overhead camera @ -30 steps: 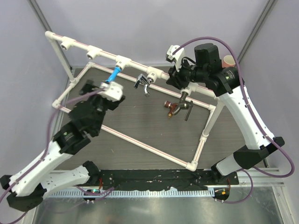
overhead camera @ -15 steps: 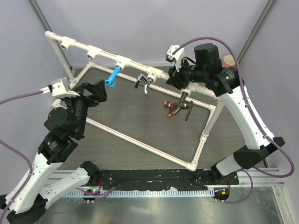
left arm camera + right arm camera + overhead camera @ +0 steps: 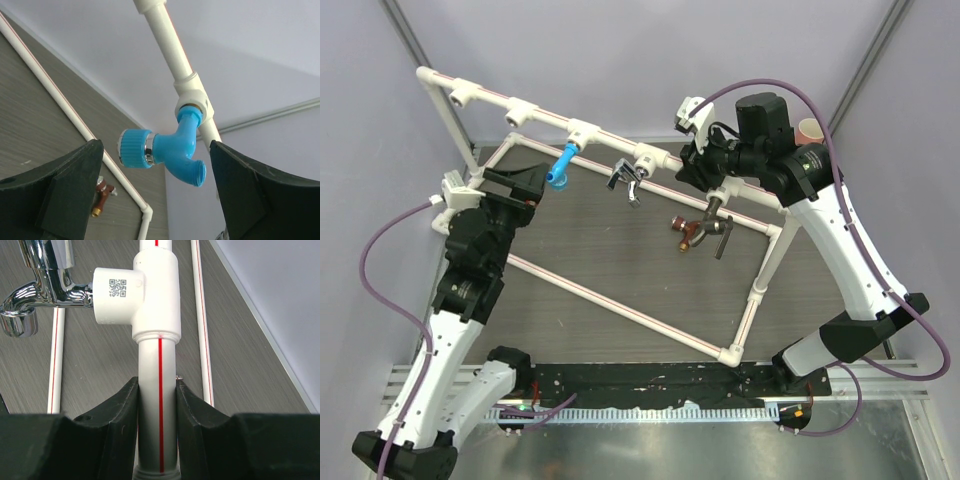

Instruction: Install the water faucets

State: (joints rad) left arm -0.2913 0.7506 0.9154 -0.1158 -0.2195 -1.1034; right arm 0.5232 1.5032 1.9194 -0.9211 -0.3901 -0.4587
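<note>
The blue faucet [image 3: 560,165] hangs screwed into a white tee on the upper white pipe [image 3: 545,115]; it fills the middle of the left wrist view [image 3: 165,152]. My left gripper [image 3: 532,184] is open just left of it, its fingers [image 3: 60,195] either side and not touching. The silver faucet [image 3: 628,180] sits in the neighbouring tee [image 3: 145,300] and shows in the right wrist view [image 3: 45,275]. My right gripper [image 3: 692,165] is shut on the pipe [image 3: 157,390] beside that tee. The copper faucet [image 3: 685,232] lies on the table and the dark grey lever faucet [image 3: 722,232] hangs from a tee.
The white pipe frame [image 3: 620,305] lies across the dark table mat. Two tees [image 3: 460,95] at the left end of the upper pipe hold nothing. A pinkish cup [image 3: 810,130] stands at the back right. Grey walls close in on both sides.
My left arm has shifted a little beside the blue faucet, and its wrist has turned. The right arm and all faucets have not moved.
</note>
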